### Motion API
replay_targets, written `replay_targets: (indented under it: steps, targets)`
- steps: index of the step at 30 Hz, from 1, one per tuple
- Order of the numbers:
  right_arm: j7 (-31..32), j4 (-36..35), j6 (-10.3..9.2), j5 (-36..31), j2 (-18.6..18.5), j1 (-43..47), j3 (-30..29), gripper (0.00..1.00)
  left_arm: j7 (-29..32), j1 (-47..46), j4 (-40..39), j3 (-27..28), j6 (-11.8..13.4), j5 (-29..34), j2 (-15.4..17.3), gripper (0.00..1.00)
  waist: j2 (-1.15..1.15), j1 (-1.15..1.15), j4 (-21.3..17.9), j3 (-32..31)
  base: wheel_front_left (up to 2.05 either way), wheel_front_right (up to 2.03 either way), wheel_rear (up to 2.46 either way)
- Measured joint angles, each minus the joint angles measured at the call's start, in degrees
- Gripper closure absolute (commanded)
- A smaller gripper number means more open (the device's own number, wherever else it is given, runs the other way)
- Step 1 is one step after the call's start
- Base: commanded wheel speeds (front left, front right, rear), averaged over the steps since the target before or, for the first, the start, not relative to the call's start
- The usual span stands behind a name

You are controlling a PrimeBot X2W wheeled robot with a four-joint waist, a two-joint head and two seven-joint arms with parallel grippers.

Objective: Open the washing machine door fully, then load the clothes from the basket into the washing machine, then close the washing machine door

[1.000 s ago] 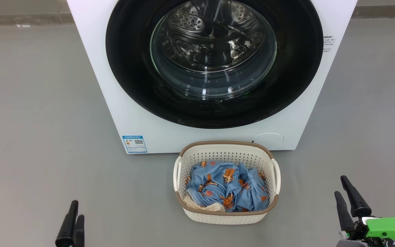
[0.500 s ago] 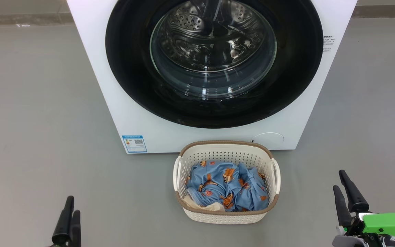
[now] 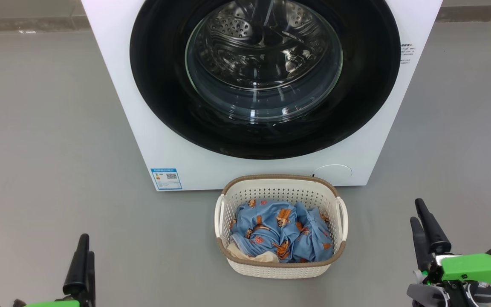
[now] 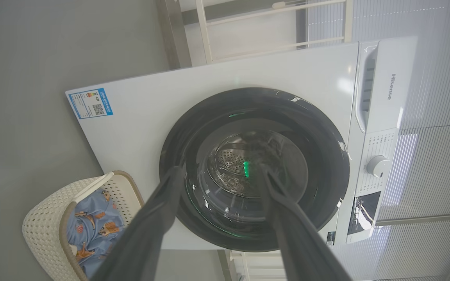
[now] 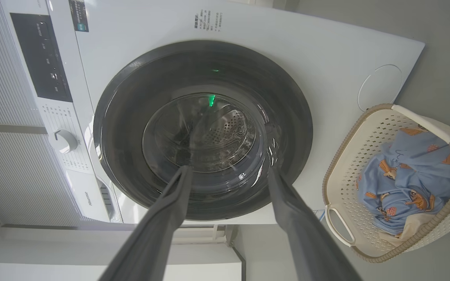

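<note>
Right gripper (image 3: 416, 210) has crept forward toward 11 o'clock since a second ago, while the left gripper (image 3: 87, 245) barely shifted; both stand with fingers spread, holding nothing. Shut against the big white boxy washing machine (image 3: 151, 145), the round glossy black door with its clear glass bowl (image 3: 264, 76) lies at 11 o'clock from the right gripper, well apart; the cream perforated plastic basket (image 3: 281, 178) of blue bear-print clothes (image 3: 279, 230) sits at its 9 o'clock, so right looks the nearer arm
</note>
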Motion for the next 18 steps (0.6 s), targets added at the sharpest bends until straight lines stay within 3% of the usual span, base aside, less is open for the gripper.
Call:
replay_targets:
  steps: [18]
  targets:
    - [-2.79,-2.0,0.0,-9.43,-0.16,-1.7,2.88,0.0,-4.85,-1.31,-0.7,-5.55,0.0,9.15,4.27,0.0,0.0,0.0,0.03,-0.07,0.0,0.0,0.0]
